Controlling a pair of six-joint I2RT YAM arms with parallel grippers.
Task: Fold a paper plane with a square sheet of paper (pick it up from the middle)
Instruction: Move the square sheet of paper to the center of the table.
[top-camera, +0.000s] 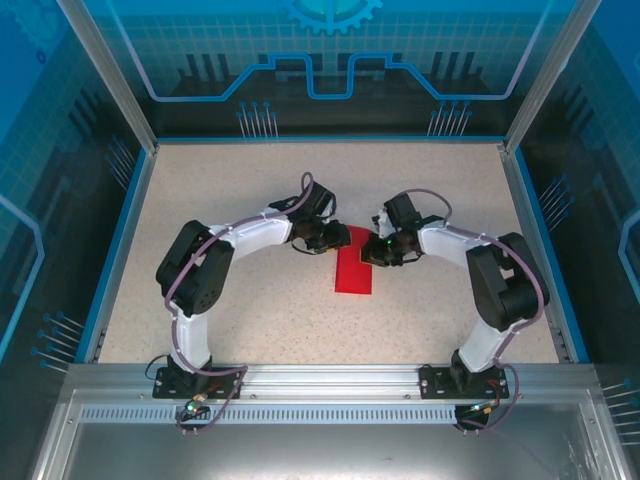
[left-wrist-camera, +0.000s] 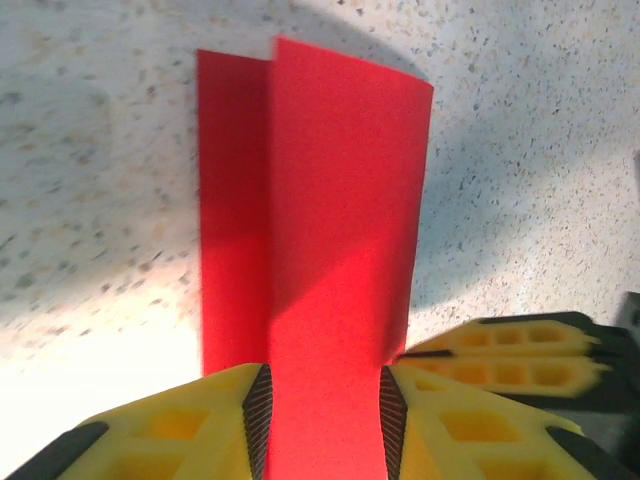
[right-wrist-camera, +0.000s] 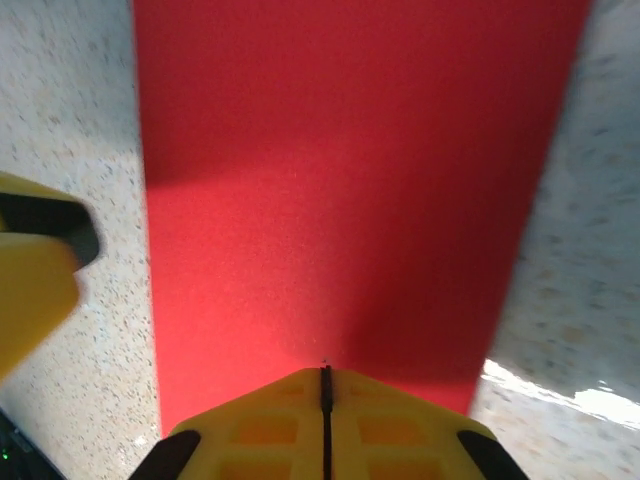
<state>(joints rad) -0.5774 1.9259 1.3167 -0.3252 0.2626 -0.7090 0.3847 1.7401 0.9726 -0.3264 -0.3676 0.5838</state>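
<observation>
There is one sheet of paper (top-camera: 353, 270) on the desk (top-camera: 250, 200), bright red, and it is already folded into a narrow rectangle. It lies in the middle of the desk, between the two arms. Its long axis goes from the near side to the far side, with a small tilt.

Both hands are at the far end of this rectangle. The left hand (top-camera: 335, 238) comes from the left and the right hand (top-camera: 378, 250) from the right, and they are very near to each other. Neither arm is clearly the nearer one.

In the left wrist view, the left hand (left-wrist-camera: 325, 400) has its fingers a moderate way apart. The sheet (left-wrist-camera: 340, 200) stretches away from them, straight ahead. Two layers can be counted there: an upper flap that passes between the pads, and a lower layer that shows at its left. Whether the pads touch the flap, one cannot tell.

In the right wrist view, the right hand (right-wrist-camera: 325, 385) is closed, finger against finger, with its tip over the sheet (right-wrist-camera: 340, 180). Whether it presses the paper is not clear.

The next fold probably depends on this line, because the crease follows the long axis.
</observation>
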